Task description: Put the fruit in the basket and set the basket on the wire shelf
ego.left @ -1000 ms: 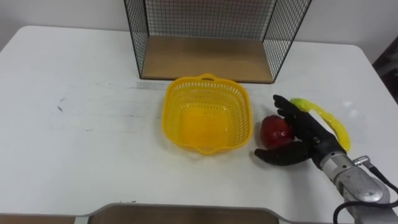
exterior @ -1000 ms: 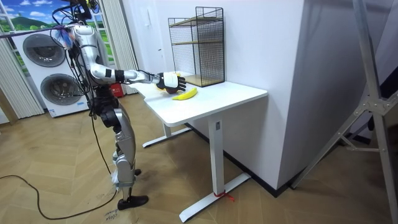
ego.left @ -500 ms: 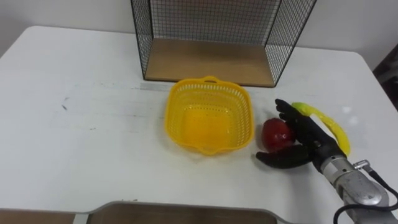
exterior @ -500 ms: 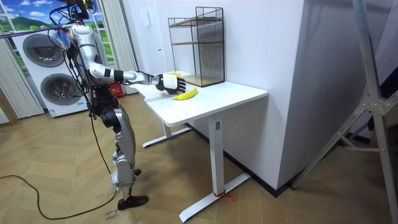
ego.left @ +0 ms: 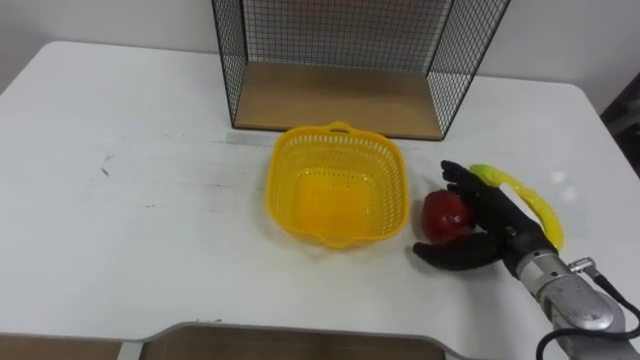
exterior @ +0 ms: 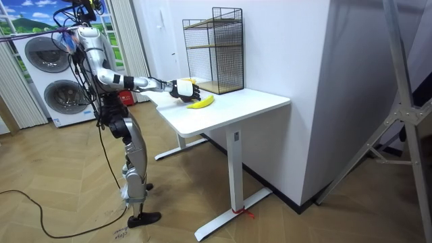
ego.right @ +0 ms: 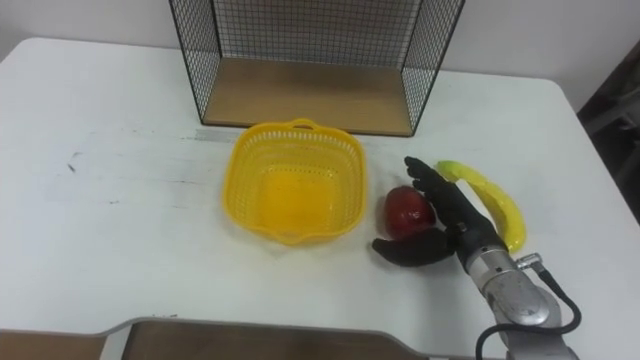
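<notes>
An empty yellow basket sits on the white table, just in front of the wire shelf. A red apple lies right of the basket. My right hand cups the apple from the right. Its fingers are stretched out behind the fruit and its thumb lies in front, so the hand is open. A yellow banana lies beyond the hand, to the right. In the room view I stand at the table's end with the right hand reached out over it beside the banana.
The wire shelf has a wooden floor and mesh walls and stands at the table's far edge against the wall. The table's left half is bare white surface. Washing machines stand behind me at the room view's left.
The whole picture shifted a little early on, which is the camera's own move. The right hand stays at the apple, and the fruit and basket have not moved.
</notes>
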Robot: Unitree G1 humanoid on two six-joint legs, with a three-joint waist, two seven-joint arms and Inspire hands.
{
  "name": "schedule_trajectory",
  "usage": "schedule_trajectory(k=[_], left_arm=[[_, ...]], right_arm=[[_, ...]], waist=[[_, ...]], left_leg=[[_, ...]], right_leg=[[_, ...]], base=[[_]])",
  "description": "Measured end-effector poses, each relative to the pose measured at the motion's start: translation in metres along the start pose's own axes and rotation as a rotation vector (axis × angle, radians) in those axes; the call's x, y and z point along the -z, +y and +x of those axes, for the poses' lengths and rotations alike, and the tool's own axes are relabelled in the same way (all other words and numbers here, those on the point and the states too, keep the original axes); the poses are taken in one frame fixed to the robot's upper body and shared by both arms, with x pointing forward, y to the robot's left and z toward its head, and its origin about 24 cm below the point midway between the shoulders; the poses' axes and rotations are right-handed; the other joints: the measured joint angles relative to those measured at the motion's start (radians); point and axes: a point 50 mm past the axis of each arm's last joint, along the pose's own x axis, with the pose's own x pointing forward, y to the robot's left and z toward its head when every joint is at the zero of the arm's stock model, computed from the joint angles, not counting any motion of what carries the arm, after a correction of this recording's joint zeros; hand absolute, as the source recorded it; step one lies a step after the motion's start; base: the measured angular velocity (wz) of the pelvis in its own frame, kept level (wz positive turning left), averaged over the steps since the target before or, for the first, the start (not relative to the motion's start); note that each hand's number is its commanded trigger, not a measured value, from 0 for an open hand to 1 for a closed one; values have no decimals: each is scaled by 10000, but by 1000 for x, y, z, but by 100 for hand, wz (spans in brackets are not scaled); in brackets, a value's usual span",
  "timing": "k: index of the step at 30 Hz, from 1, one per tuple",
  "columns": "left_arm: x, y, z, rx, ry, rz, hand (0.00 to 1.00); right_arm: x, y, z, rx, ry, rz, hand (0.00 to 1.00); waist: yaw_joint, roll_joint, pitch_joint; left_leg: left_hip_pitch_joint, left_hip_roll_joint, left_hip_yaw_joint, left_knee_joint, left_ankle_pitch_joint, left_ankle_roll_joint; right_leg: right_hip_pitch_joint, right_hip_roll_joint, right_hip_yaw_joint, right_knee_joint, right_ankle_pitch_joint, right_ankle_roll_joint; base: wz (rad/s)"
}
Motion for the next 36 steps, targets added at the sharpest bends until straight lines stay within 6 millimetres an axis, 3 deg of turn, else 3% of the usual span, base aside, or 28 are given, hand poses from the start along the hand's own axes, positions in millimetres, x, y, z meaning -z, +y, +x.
schedule_trajectory(k=[7,25,26,31,36], left_arm=[[0,0,0,-1,9,3,0],[0,0,0,-8,4,-2,0],[0,0,0,-9,2,-3,0],[0,0,0,4,-23,-4,0],[-4,1,0,59,-132,-48,0]], right_arm=[[3,-10,2,729,174,173,100],[3,-9,2,734,186,176,100],[3,-10,2,751,166,173,100],[0,-10,2,794,93,168,100],[-15,-8,1,688,-481,91,100]], waist=[[-1,-34,-9],[-18,-65,-30],[-17,-119,-62],[-43,-81,-36],[-118,45,32]], left_leg=[[2,0,-7,9,0,0],[-36,0,-9,13,0,0],[-40,0,-9,13,0,0],[-41,-1,-9,21,0,0],[-68,-3,2,18,0,0]], right_leg=[[-3,1,-18,-11,-1,2],[9,-1,-24,-6,-1,1],[1,-3,-24,-4,-1,1],[1,-3,-20,-1,-1,1],[-39,-3,0,-17,-6,6]], base=[[0],[0],[0],[0],[0]])
